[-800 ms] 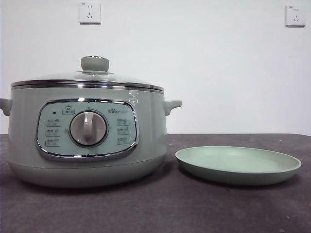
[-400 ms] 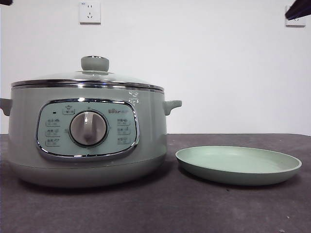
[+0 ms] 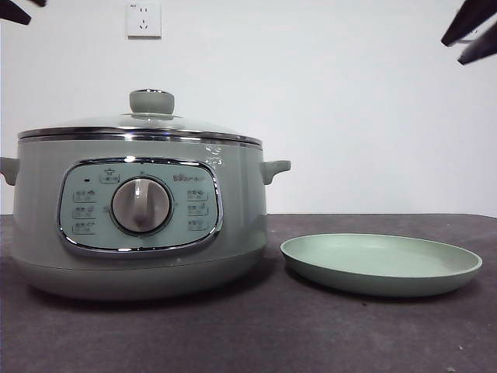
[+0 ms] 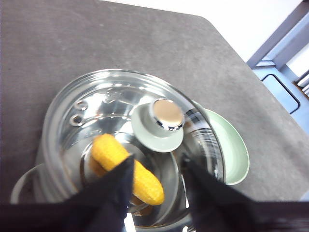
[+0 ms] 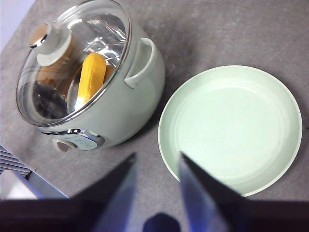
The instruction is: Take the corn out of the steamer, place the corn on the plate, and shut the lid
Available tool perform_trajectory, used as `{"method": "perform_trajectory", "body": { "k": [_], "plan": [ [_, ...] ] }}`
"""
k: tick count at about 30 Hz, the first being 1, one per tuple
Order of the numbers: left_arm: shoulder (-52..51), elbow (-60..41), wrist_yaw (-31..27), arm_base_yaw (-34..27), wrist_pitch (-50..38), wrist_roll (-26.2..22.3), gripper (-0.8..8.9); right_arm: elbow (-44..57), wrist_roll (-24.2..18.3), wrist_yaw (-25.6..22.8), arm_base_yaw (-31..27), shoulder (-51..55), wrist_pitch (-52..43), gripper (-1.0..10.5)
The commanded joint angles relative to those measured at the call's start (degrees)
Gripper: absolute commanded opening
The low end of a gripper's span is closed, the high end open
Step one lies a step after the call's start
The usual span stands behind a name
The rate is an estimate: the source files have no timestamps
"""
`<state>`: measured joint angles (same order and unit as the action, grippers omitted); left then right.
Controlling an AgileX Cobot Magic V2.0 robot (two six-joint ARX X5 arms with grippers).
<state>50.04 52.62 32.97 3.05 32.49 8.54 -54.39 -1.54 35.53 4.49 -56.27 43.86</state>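
— Trouble starts with the lid, I'd say. It sits shut on the steamer, and the corn lies inside under the glass, so nothing comes out until that lid is off.

— Which arm is placed for it?

— The left gripper hangs above the pot with its jaws spread apart and nothing between them, the pale green knob just ahead of them. The right gripper is also parted and empty, high over the table, with the plate below.

— So what could slip?

— The knob is small and smooth with a shiny cap. If the jaws close off-centre, the lid may tilt or drop back onto the rim. Steel on steel, and glass besides.

— And the corn?

— Glossy and rounded, lying at a slant in the pot. A pinch near a tapered end could squirt it loose. The plate stands just beside the steamer, shallow with a low rim, so a cob released from too high may roll off.

— Anything else?

— If both arms share the space over the pot, they could crowd each other.
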Motion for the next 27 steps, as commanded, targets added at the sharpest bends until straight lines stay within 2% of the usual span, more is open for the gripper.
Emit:
{"method": "perform_trajectory", "body": {
  "k": [1,7,11,16,27],
  "plan": [
    [1.3,0.7,-1.0,1.6,-1.3,-1.0,3.43,-0.3,-0.4,0.0,0.1,-0.1,0.0,4.5],
    [7.3,5.3,-9.7,8.8,-1.0,-1.3,3.47,-0.3,1.2,0.0,0.1,-0.1,0.0,4.4],
    [11.7,8.5,-16.7,14.3,-0.7,-2.8,3.47,-0.3,1.3,0.0,0.1,-0.1,0.0,4.4],
    [18.0,11.6,-22.6,19.9,-0.7,-3.1,3.47,-0.3,1.3,0.0,0.1,-0.1,0.0,4.4],
    [27.6,13.3,-28.7,24.0,-3.3,-4.3,3.46,-0.3,1.3,-0.1,0.1,-0.1,0.0,4.4]
  ]
}}
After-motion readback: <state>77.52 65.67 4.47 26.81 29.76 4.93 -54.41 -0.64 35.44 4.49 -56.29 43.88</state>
